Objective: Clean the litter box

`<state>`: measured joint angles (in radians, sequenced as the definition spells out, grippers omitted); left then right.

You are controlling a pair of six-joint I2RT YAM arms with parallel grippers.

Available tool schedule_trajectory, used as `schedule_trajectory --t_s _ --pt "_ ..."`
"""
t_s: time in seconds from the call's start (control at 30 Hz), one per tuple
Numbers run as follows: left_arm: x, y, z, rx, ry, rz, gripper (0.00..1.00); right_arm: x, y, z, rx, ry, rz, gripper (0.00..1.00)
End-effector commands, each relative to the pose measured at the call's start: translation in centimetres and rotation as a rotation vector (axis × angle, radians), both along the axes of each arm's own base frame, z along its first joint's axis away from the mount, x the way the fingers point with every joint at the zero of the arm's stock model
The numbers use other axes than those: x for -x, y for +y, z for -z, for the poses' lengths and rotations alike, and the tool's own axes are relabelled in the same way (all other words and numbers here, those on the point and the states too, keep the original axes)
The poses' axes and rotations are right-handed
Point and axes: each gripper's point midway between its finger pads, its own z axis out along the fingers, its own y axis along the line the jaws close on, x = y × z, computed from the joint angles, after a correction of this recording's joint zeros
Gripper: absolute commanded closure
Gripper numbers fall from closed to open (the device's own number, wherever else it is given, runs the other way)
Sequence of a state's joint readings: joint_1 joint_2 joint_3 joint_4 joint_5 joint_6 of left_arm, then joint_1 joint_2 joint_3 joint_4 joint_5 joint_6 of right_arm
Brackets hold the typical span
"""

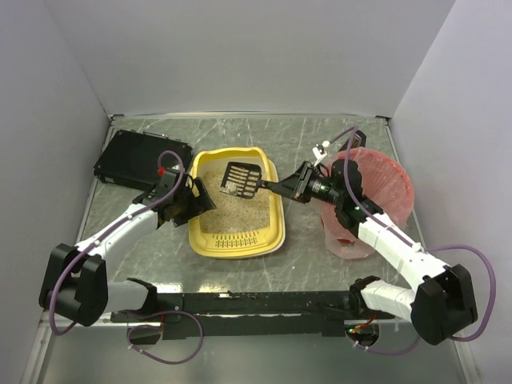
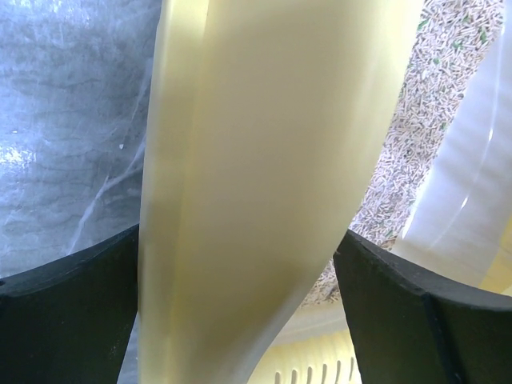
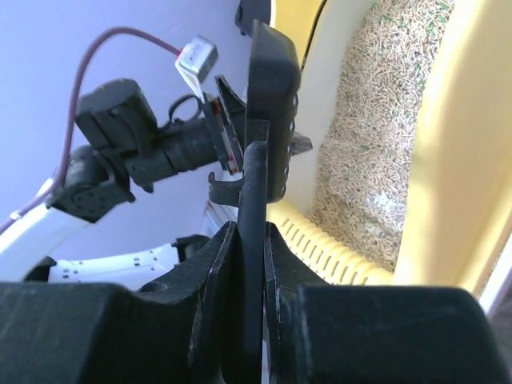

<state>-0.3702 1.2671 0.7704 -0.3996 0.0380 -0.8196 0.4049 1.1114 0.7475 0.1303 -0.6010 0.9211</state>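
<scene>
Arms point(image 1: 112, 232) at litter box point(image 1: 237, 250), scoop point(image 1: 240, 178) aloft

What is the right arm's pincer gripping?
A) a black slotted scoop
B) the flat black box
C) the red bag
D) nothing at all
A: the right pincer is clamped on the handle of the scoop, whose slotted head hangs over the yellow litter box.
</scene>
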Motion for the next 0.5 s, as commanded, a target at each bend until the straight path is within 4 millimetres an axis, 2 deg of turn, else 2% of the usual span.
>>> schedule_trajectory --t_s 0.0,0.13,0.3,0.47 --pt "-0.5 -1.4 -0.8 0.065 -0.062 0.038 0.03 -0.7 -0.2 -1.8 -0.078 -0.055 0.041 1.00" --pt "-0.3 -2.2 -1.1 0.114 -0.094 0.074 0.03 -0.5 -1.9 -1.3 -0.021 -0.071 0.120 1.00" --pt "-0.5 -2.6 -1.9 0.141 -0.137 0.096 0.03 -0.3 -1.4 -1.1 -0.056 -0.061 0.093 1.00" --pt "-0.2 -2.5 -2.6 0.176 -0.180 0.105 0.03 -0.2 -2.0 -0.5 -0.015 -0.074 0.111 1.00"
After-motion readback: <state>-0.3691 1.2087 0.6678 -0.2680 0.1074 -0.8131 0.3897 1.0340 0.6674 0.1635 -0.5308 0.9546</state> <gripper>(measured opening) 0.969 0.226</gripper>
